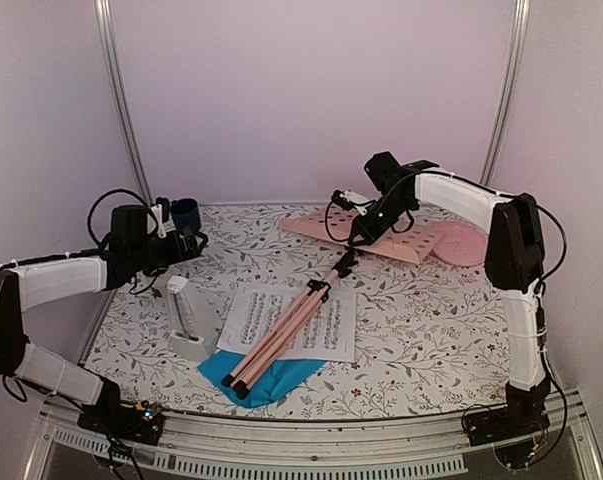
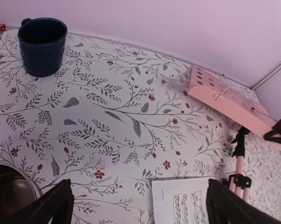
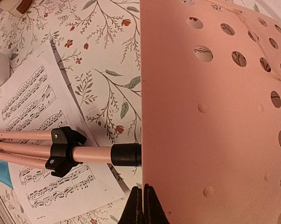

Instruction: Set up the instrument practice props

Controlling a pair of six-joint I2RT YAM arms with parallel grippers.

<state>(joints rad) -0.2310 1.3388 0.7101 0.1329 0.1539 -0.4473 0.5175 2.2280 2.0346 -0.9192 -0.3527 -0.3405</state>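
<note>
The pink music stand lies folded on the table, its legs (image 1: 281, 335) across the white sheet of music (image 1: 326, 325) and the bright blue sheet (image 1: 271, 380). Its hole-punched tray (image 1: 406, 238) rests at the back. My right gripper (image 3: 143, 192) is shut on the tray's (image 3: 210, 116) near edge, just below where the black-collared pole (image 3: 91, 154) joins it. The white pyramid metronome (image 1: 188, 318) stands upright at the left. My left gripper (image 2: 140, 205) hovers open above the table, with the white sheet's corner (image 2: 182, 203) between its fingers and nothing held.
A dark blue cup (image 2: 42, 46) stands at the back left, beyond my left gripper (image 1: 186, 245). A round pink plate (image 1: 465, 243) lies right of the tray, under my right arm. Walls close in the back and both sides.
</note>
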